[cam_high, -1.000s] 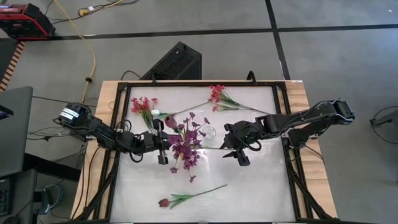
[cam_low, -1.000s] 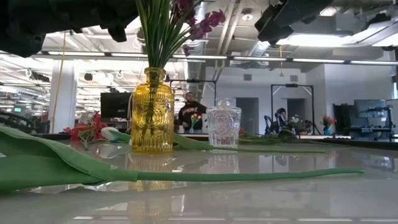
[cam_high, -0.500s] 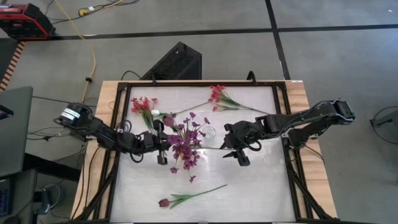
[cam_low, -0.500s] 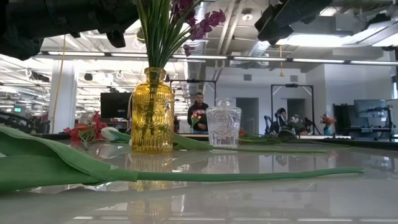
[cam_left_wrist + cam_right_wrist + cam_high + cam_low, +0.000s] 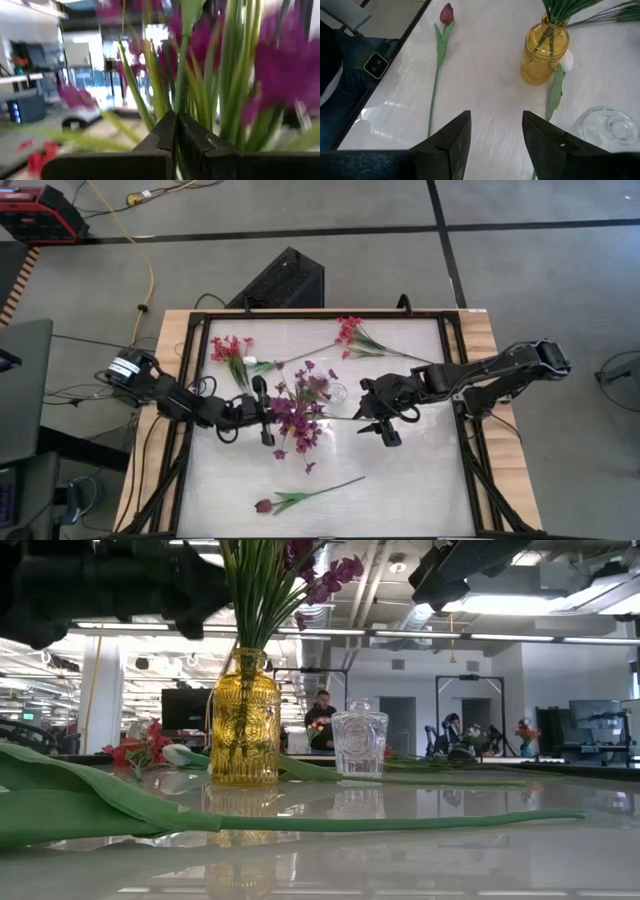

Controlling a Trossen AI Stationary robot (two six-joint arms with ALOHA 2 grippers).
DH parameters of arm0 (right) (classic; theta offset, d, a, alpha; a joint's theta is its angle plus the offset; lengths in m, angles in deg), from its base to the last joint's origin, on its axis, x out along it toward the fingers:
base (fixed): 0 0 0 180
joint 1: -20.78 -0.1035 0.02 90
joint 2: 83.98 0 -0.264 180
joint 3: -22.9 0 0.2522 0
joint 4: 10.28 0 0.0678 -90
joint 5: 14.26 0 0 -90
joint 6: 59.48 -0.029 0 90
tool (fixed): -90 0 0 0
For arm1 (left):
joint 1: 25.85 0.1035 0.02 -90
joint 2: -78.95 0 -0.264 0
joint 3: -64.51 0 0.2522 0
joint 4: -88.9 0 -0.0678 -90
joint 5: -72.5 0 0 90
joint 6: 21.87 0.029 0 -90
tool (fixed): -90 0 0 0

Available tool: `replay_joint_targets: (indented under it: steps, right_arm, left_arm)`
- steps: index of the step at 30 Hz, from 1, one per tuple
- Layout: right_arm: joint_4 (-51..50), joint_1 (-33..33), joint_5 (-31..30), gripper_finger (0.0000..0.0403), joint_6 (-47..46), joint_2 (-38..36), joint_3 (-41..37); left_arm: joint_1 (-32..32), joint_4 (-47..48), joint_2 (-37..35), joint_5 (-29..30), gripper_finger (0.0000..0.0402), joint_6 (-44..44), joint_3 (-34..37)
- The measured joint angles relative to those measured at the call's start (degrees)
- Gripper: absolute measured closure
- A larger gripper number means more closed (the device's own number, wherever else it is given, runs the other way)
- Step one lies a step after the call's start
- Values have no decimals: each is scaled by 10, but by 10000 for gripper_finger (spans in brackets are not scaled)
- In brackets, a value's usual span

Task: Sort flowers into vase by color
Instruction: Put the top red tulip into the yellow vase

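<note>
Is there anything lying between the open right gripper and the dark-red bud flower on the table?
Nothing visible. In the right wrist view, bare tabletop runs from the right gripper to the dark-red bud flower. The yellow vase and the clear glass stand off to one side.

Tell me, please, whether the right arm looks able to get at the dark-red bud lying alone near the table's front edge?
Probably yes. The right gripper is open and holds nothing, and the dark-red bud lies alone on bare table, clear of the yellow vase.
</note>
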Motion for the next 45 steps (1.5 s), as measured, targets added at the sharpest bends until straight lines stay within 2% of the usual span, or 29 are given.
replay_joint_targets:
  steps: [5, 10, 15, 18, 22, 26, 29, 32, 35, 38, 42, 45]
  right_arm:
    - [0, 0, 0, 200, 0, 0, 0]
    - [0, 0, 0, 200, -12, 0, 0]
    - [-1, 0, 0, 200, -14, 0, 0]
    - [37, 0, 7, 200, -10, 0, 2]
    - [85, 0, 45, 200, 20, 0, 33]
    - [112, -1, 45, 200, 49, 0, 75]
    - [179, 5, 42, 200, 94, 0, 96]
    - [285, 18, 37, 200, 137, 0, 106]
    - [395, 41, 27, 200, 139, 13, 108]
    - [448, 65, 27, 200, 124, 48, 112]
    - [411, 94, 27, 200, 120, 121, 179]
    - [369, 109, 27, 200, 124, 171, 246]
  left_arm:
    - [-5, 3, -44, 7, 401, 49, -1]
    - [-24, 6, -124, 44, 401, 107, -1]
    - [-44, 56, -204, 42, 401, 107, -1]
    - [-50, 76, -239, 1, 401, 96, -1]
    - [-50, 77, -278, -73, 401, 87, -1]
    - [-50, 73, -314, -110, 401, 97, -1]
    - [-47, 50, -334, -138, 401, 118, -1]
    - [-34, 43, -353, -136, 401, 136, -1]
    - [-6, 40, -366, -136, 401, 125, -1]
    - [30, 47, -367, -140, 401, 95, -6]
    - [83, 93, -360, -157, 401, 48, -41]
    - [114, 159, -349, -191, 401, 13, -75]
